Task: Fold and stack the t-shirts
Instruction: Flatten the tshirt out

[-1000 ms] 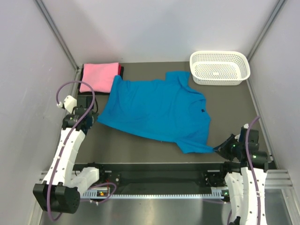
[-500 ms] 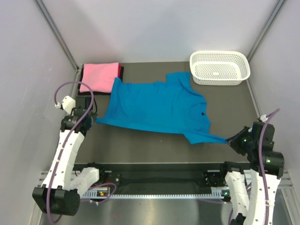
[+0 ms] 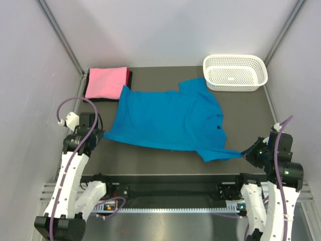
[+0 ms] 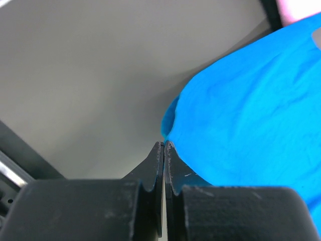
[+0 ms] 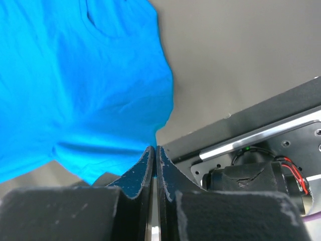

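Observation:
A blue t-shirt lies spread across the middle of the table, stretched between my two grippers. My left gripper is shut on the shirt's near left corner; in the left wrist view the blue cloth runs out from the closed fingertips. My right gripper is shut on the near right corner, lifted well above the table; in the right wrist view the cloth hangs from the closed tips. A folded pink t-shirt lies on a dark folded one at the back left.
A white mesh basket stands at the back right, next to the shirt's far sleeve. White walls close in both sides. A black and metal rail runs along the near edge between the arm bases.
The left gripper moved slightly toward the near edge; the right gripper swung right and lifted, and the shirt drew out flatter.

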You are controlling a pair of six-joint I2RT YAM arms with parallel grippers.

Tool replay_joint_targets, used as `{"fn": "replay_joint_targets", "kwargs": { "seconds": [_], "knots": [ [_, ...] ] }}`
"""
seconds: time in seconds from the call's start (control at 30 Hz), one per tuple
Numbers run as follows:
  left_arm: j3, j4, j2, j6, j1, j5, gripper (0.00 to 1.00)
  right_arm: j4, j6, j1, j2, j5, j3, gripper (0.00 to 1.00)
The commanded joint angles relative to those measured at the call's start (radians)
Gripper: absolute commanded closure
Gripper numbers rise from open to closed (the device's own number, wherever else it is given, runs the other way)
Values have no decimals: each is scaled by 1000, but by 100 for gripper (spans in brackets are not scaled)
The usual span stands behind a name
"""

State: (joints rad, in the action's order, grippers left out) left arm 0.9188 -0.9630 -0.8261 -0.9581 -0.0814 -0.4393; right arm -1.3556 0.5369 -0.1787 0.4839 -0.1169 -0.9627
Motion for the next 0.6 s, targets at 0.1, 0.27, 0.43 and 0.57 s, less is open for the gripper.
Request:
{"fn": "replay_joint_targets", "kwargs": {
  "seconds": [0.1,0.27,0.43,0.57],
  "knots": [
    [-76,36,25,-33,-1,17,100,-47,-63,5,41,-40,24,100],
    [-71,82,-92,-31,-1,34,100,76,-52,5,146,-46,70,100],
    [-75,173,-160,-28,-1,16,100,226,-20,10,289,-13,53,100],
    [-51,237,-266,-11,-1,5,100,331,-6,34,430,31,1,100]
  ]
}}
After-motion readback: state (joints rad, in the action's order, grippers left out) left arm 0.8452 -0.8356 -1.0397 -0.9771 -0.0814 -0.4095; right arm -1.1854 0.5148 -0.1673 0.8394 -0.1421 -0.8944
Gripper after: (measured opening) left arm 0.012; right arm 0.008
